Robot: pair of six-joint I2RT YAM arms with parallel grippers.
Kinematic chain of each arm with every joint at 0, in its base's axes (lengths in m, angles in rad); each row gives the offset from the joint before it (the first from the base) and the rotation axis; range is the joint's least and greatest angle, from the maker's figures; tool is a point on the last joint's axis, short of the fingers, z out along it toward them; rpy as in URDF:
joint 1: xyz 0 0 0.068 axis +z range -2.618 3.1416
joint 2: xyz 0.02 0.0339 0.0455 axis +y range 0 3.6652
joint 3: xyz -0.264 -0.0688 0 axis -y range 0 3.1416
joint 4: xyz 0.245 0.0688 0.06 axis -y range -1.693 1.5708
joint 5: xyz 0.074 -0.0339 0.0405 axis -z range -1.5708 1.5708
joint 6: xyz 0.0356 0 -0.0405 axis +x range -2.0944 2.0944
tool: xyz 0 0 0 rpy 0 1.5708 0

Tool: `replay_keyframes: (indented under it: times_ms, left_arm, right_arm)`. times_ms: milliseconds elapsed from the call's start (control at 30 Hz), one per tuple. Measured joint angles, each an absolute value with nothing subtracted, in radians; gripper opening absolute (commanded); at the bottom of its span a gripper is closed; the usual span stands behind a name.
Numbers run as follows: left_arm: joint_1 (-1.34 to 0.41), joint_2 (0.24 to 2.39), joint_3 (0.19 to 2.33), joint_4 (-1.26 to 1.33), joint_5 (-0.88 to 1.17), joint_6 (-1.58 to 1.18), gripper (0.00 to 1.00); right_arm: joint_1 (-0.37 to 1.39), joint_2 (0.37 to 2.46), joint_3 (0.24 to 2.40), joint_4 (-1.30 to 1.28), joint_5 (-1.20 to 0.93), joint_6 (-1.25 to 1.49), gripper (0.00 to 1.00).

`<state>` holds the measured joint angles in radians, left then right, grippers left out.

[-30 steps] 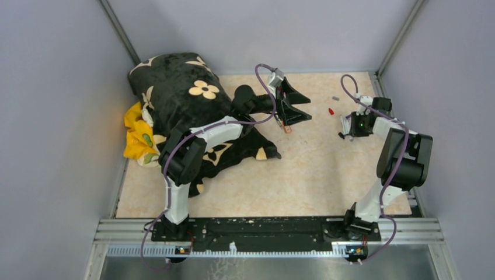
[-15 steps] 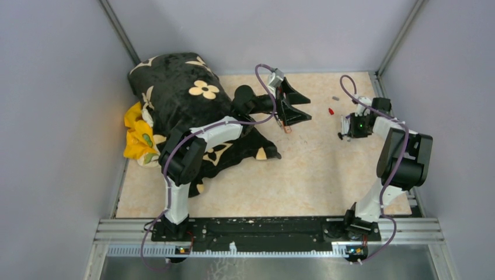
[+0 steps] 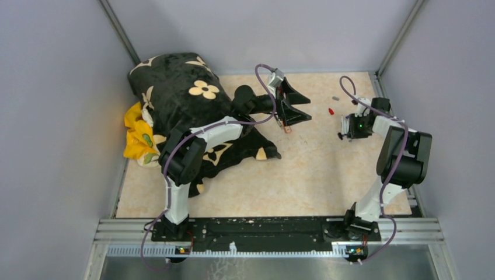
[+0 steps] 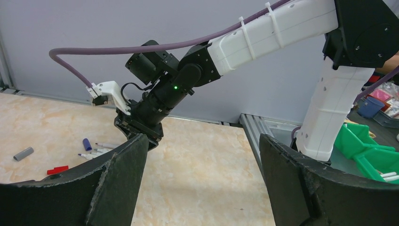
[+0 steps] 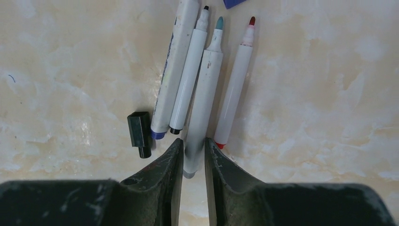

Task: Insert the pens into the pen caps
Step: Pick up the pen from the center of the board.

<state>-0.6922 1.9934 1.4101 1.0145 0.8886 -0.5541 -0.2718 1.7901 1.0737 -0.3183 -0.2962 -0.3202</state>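
Right fingers (image 5: 169, 169), nearly closed, pinch the butt of the teal pen (image 5: 206, 94) lying on the table (image 5: 320, 117) beside other pens (image 5: 235, 80); I see that wrist has shifted slightly since before. My left fingers (image 4: 117, 183) stay spread wide, empty.

Beige table (image 3: 303, 175): pens (image 5: 205, 89), caps (image 5: 139, 134), blanket (image 3: 181, 93)

Four pens (image 5: 189, 70) lie side by side on the bench (image 5: 306, 117), upper middle of the right wrist view, with a cap (image 5: 139, 133) just left of their lower ends. The right pincer (image 5: 193, 146) straddles the lower end of the third pen (image 5: 205, 94) (fingers close against both sides). Seen from above, a cloth heap (image 3: 181, 99) covers the bench's left part.
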Motion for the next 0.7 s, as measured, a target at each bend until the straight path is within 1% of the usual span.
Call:
replay_keyframes:
  times_ms: [67,167,367,533,633,700]
  left_arm:
    - [-0.692,1.993,1.410,1.015,0.889,-0.554,0.93]
    - [-0.692,1.993,1.410,1.015,0.889,-0.554,0.93]
    - [-0.693,1.993,1.410,1.015,0.889,-0.554,0.93]
    - [-0.693,1.993,1.407,1.015,0.888,-0.556,0.96]
    - [-0.694,1.993,1.407,1.016,0.888,-0.559,0.99]
    - [-0.694,1.993,1.406,1.018,0.888,-0.563,0.99]
  right_arm:
    - [-0.272,1.795,1.083,-0.321,-0.291,-0.323,0.16]
    - [-0.272,1.795,1.083,-0.323,-0.289,-0.325,0.15]
    - [-0.271,1.795,1.084,-0.327,-0.284,-0.333,0.20]
    - [-0.271,1.797,1.089,-0.340,-0.260,-0.340,0.21]
    - [-0.271,1.801,1.096,-0.347,-0.249,-0.344,0.19]
    - [-0.268,1.805,1.102,-0.350,-0.244,-0.347,0.14]
